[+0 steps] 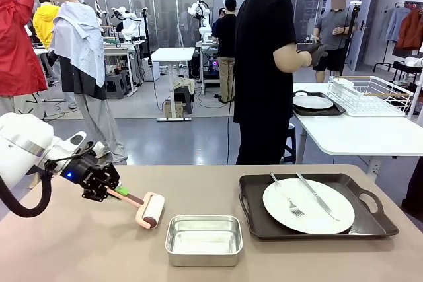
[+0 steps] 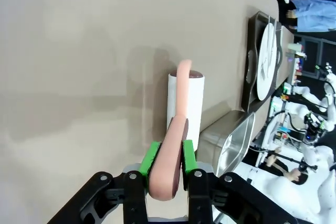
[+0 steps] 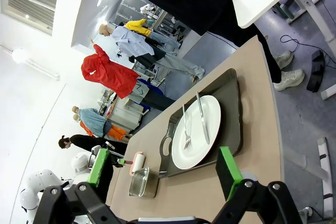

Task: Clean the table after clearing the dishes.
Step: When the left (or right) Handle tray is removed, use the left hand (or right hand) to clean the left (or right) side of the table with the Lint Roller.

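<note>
Stretching across the front view, the beige-brown counter is cut off at the left, right and near edges. A person in black stands at its far side, the legs hidden behind it. Farther back a white table carries a wire rack and a second dark tray with a white plate; any cutlery on that plate is too small to make out.

On the counter's right half lies a dark brown tray holding one white plate, with a fork and a knife lying side by side across it. Just left of the tray sits a steel tin, its bare shiny bottom showing.

Left of the tin, a lint roller points its white roll down at the counter; whether it presses on the top I cannot tell. The left jaws are clamped on its pink handle, green pads on either side, and in the front view they hide the handle's rear end. The left arm is cut off by the picture's edge.

In the right wrist view the right jaws stand wide apart, their green pads gripping nothing, high up, off to the side of the tray.
</note>
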`<state>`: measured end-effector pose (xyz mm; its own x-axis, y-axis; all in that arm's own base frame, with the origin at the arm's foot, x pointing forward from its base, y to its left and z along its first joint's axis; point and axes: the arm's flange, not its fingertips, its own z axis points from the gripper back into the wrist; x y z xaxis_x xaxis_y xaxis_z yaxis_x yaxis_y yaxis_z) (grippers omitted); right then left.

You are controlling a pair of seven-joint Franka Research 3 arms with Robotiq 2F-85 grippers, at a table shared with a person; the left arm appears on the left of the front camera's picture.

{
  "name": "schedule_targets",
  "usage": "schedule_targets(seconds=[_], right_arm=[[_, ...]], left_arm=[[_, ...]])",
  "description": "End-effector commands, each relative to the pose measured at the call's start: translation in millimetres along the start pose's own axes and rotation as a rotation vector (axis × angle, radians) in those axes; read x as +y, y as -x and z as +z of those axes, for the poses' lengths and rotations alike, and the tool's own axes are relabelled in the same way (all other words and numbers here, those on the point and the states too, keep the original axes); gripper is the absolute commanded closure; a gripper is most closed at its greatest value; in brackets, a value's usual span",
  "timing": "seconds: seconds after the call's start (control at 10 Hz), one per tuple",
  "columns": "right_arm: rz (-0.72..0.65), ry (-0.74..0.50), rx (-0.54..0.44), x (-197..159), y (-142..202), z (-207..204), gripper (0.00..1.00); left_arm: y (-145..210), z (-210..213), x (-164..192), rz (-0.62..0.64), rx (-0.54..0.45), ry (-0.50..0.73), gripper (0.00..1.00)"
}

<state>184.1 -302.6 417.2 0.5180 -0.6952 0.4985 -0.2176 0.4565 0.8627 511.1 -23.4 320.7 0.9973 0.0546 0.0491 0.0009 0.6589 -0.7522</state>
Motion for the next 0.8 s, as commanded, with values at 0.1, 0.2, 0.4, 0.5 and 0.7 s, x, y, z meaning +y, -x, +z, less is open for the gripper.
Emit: schedule_targets(seconds=[0.1,0.2,0.4,0.5,0.7], right_arm=[[0.019,-0.012,-0.015,3,3,0,0.0],[0.019,-0.012,-0.015,3,3,0,0.0],[0.019,-0.012,-0.015,3,3,0,0.0],[0.019,-0.012,-0.015,3,3,0,0.0],[0.019,-0.012,-0.015,3,3,0,0.0]], left_arm=[[-10,11,39,-0.054,0.043,0.122,0.77],[-10,22,51,-0.046,0.032,0.143,0.77],[-4,51,74,-0.043,0.014,0.132,0.77],[1,67,85,-0.039,-0.004,0.129,0.77],[12,100,107,-0.025,-0.046,0.133,0.77]])
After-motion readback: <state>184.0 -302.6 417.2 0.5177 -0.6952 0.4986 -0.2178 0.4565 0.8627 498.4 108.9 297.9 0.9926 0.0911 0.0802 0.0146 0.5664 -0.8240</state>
